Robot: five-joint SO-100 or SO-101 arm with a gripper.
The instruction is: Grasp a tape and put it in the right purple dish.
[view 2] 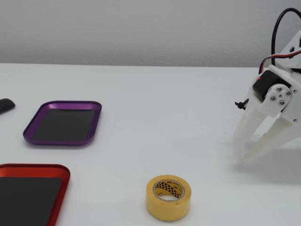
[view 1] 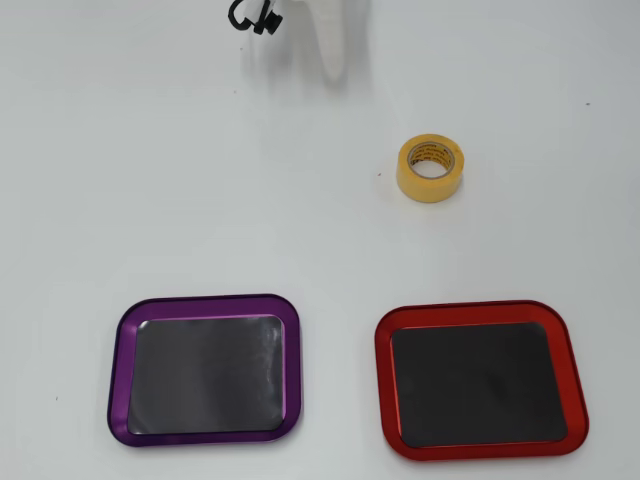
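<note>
On the white desk (view 2: 155, 108), going left to right in the fixed view, a small dark object (view 2: 6, 105) sits at the far left edge, too cropped to identify. Next come the two trays, both far to the left of the claw (view 2: 248, 155): the purple dish (view 2: 96, 123) farther back and the red-rimmed tray (view 2: 65, 182) nearer the camera, cut off by the frame's lower left corner. Both have dark flat insides with nothing in them. The tape (view 2: 169, 198), a yellow roll standing on its flat side with a printed cardboard core facing up, lies left of the claw and nearer the camera, well apart from it and from both trays. At the right edge the white claw points down at the desk, its two translucent fingers spread somewhat apart with nothing between them, tips near or at the surface.

From overhead the order reverses: the purple dish (view 1: 123, 360) is at lower left, the red-rimmed tray (view 1: 384, 360) at lower right, and the tape (view 1: 431, 169) sits below and right of the claw (view 1: 331, 55), which enters from the top edge, only partly shown.
</note>
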